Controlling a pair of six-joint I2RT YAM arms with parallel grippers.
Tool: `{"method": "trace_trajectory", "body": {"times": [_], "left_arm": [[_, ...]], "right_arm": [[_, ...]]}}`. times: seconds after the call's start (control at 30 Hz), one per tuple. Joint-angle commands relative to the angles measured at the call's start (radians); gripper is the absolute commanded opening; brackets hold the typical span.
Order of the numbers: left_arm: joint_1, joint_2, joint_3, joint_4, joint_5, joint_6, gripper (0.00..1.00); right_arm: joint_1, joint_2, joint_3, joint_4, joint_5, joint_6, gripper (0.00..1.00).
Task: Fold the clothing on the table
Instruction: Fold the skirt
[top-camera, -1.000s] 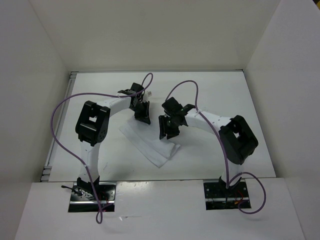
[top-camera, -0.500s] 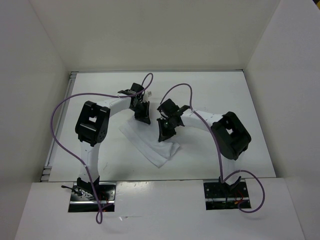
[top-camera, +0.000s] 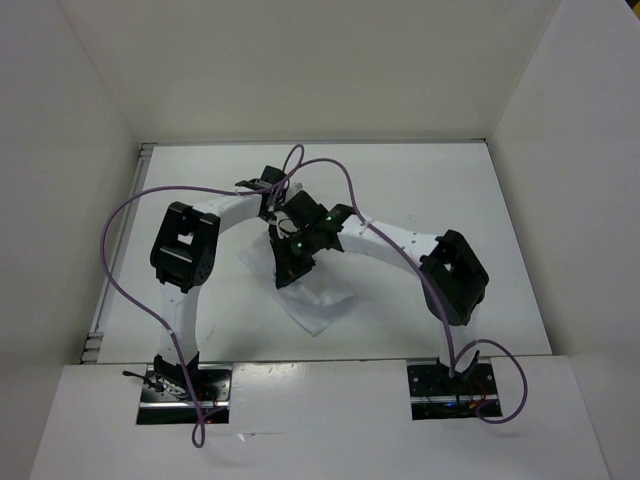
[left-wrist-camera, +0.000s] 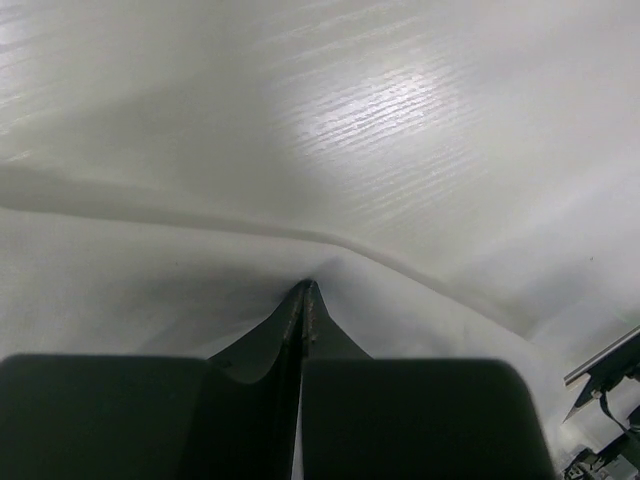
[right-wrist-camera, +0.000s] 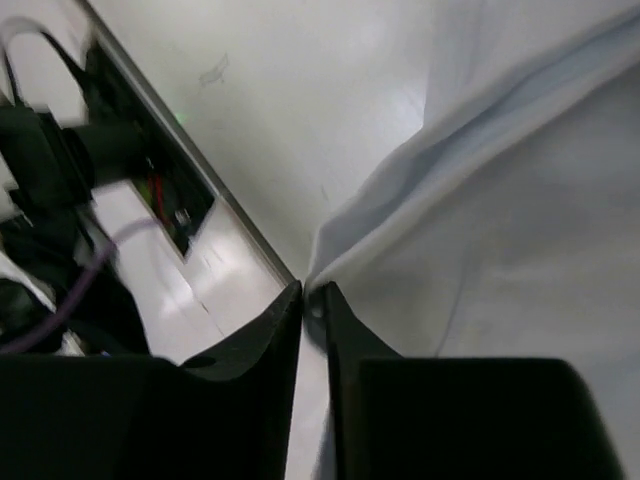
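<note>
White table (top-camera: 470, 200), clothing (top-camera: 320, 306) partly hidden beneath both jaws, each pinching fabric

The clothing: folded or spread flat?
Mid-fold: left gripper and right gripper each pinch an edge of the clothing, bunched, not spread.

Thin, white, wrinkled clothing (top-camera: 318, 305) lies partly folded near the middle of the matte white table (top-camera: 450, 190), one edge raised.

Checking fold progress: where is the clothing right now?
In the top view, the clothing sits on the table just left of centre, with its far end under the left fingers.
</note>
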Motion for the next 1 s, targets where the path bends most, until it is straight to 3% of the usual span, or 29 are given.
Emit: {"method": "trace_trajectory", "body": {"times": [0.0, 0.07, 0.17, 0.27, 0.57, 0.97], "left_arm": [[-0.003, 0.049, -0.005, 0.004, -0.106, 0.023, 0.0], [0.006, 0.049, -0.005, -0.005, -0.106, 0.023, 0.0], [0.017, 0.04, -0.005, -0.005, -0.106, 0.023, 0.0], [0.027, 0.01, -0.005, -0.014, -0.106, 0.023, 0.0], [0.037, -0.061, -0.058, -0.023, -0.106, 0.023, 0.0], [0.037, -0.145, -0.141, -0.034, -0.115, 0.023, 0.0]], "right_arm": [[0.041, 0.051, 0.063, -0.11, -0.092, -0.091, 0.22], [0.041, 0.036, 0.086, -0.152, -0.078, -0.104, 0.36], [0.041, -0.02, 0.116, -0.187, 0.0, -0.105, 0.45], [0.041, -0.086, 0.126, -0.178, 0.118, -0.055, 0.45], [-0.035, -0.034, -0.055, -0.127, 0.411, 0.165, 0.19], [-0.119, 0.165, -0.189, -0.032, 0.479, 0.246, 0.13]]}}
